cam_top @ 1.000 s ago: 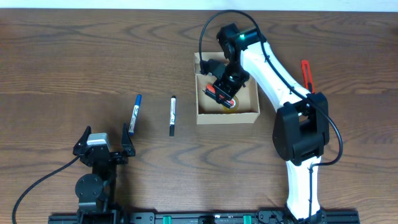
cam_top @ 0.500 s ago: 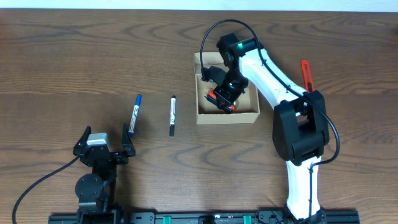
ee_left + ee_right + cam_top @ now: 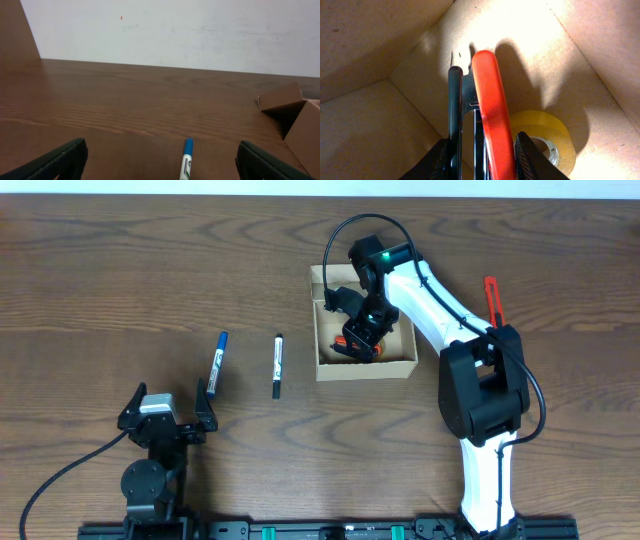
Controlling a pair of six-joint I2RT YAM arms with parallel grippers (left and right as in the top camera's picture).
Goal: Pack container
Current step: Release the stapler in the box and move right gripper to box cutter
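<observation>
The container, a tan cardboard box (image 3: 398, 367) with its flap lid (image 3: 322, 278) open at the back, stands right of the table's middle. My right gripper (image 3: 360, 338) is down inside it, part open around a red-and-black tool (image 3: 487, 115) whose tip points at the box floor (image 3: 520, 35). A roll of yellow tape (image 3: 547, 136) lies in the box beside the tool. My left gripper (image 3: 165, 418) is open and empty near the front left. A blue marker (image 3: 217, 361) lies just ahead of it and also shows in the left wrist view (image 3: 187, 159).
A black marker (image 3: 277, 366) lies between the blue marker and the box. A red tool (image 3: 494, 299) lies on the table right of the right arm. The box's corner and flap show at the right of the left wrist view (image 3: 306, 131).
My right gripper has moved down and slightly left, deeper into the box, with the red-and-black tool in it. The left arm has not moved.
</observation>
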